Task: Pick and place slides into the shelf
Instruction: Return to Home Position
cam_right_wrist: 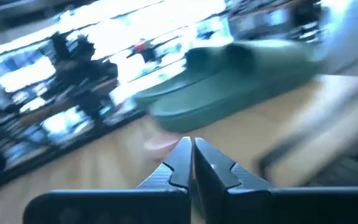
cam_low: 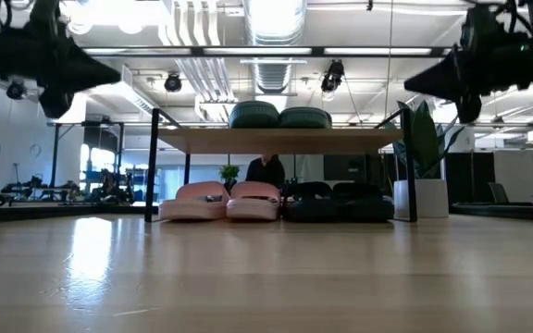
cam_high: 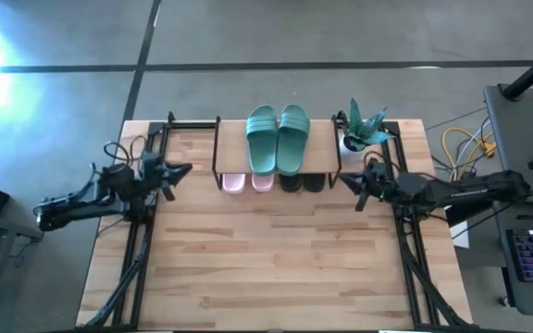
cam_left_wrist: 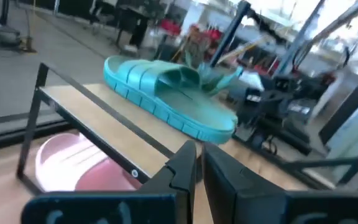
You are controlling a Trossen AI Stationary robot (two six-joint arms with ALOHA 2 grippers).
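At centre left the left gripper (cam_high: pixel 183 170) hung empty, fingers closed, beside the shelf (cam_high: pixel 232 139). Upper centre, the teal slides (cam_high: pixel 278 139) lay on its board, pink slides (cam_low: pixel 220 201) and black slides (cam_low: pixel 336 202) tucked beneath. Centre right, the right gripper (cam_high: pixel 350 178) was closed on nothing too. Sorting looked finished; I'd judge only parking both arms clear remained. The pale wooden counter (cam_high: pixel 266 259) gleamed under bright ceiling lights (cam_low: pixel 276 18)

Teal slide (cam_left_wrist: pixel 166 93) flat on shelf (cam_left_wrist: pixel 92 106) top board, sole down. Pink slide (cam_left_wrist: pixel 73 165) beneath board, partly hidden by black frame. Left gripper (cam_left_wrist: pixel 199 158) in foreground beside shelf edge, fingers nearly touching, thin gap between.
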